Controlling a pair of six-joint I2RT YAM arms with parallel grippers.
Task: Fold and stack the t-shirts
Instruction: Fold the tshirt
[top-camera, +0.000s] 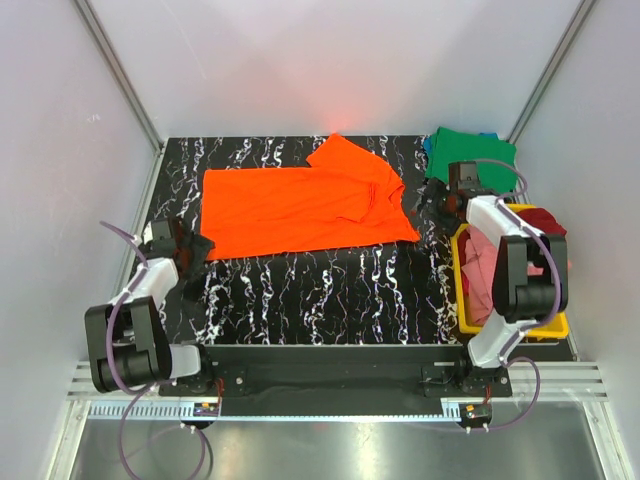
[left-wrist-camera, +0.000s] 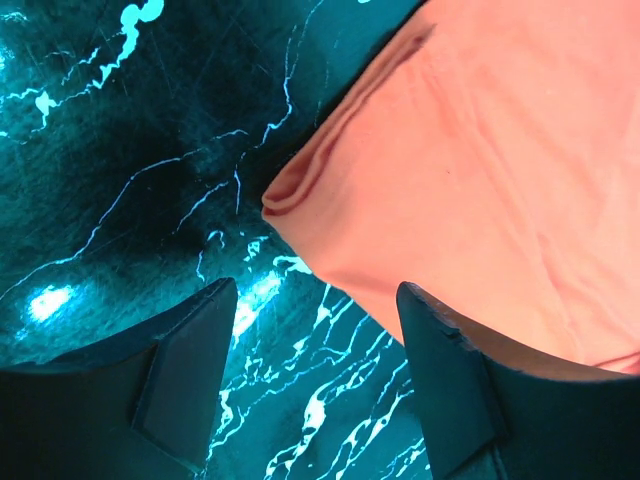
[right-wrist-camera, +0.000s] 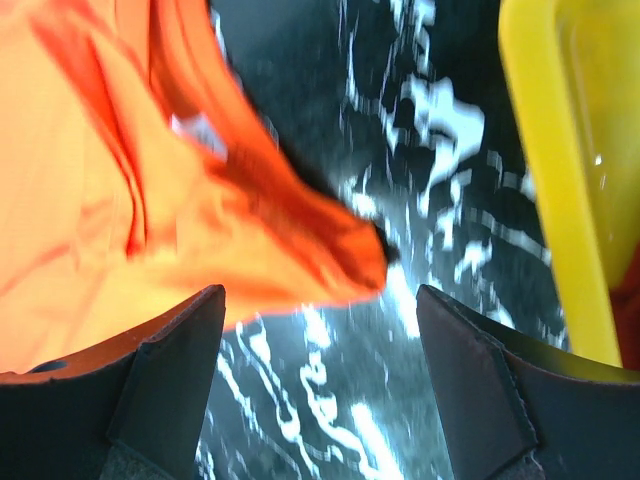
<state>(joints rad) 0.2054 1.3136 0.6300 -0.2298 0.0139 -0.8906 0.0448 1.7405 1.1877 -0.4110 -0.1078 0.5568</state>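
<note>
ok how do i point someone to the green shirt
On the black marbled table, go to the far right corner, beyond the yellow tray. The green t-shirt lies there; the tray holds a pink shirt and a dark red shirt, and the spread-out orange shirt lies mid-table.

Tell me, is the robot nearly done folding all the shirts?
Not nearly. A green t-shirt looks folded at the far right corner. The orange t-shirt lies spread on the table, with the open left gripper and open right gripper at its near corners, holding nothing. A pink t-shirt and a dark red t-shirt wait bunched in the yellow tray.
</note>
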